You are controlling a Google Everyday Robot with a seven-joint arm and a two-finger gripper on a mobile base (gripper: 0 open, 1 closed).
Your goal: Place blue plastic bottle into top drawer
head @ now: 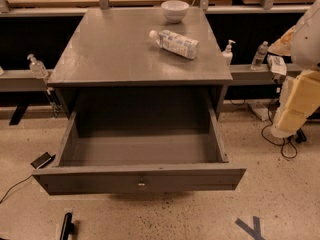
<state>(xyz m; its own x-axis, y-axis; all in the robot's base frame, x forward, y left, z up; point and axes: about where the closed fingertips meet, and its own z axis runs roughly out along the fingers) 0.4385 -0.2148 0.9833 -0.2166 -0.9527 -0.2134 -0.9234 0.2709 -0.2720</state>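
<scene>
The blue plastic bottle (pixel 175 43) lies on its side on the grey cabinet top (pixel 110 49), towards the back right, with its white cap pointing left. The top drawer (pixel 140 154) is pulled wide open below the cabinet top and its inside is bare. Its front panel has a small round metal knob (pixel 141 185) at the centre. My white and cream gripper shows at the right edge, level with the cabinet's right side. My gripper is open.
A white bowl (pixel 175 10) stands at the back of the cabinet top, behind the bottle. Small clear dispenser bottles (pixel 228 51) stand on ledges left and right of the cabinet. Cables and a dark flat object (pixel 42 160) lie on the speckled floor.
</scene>
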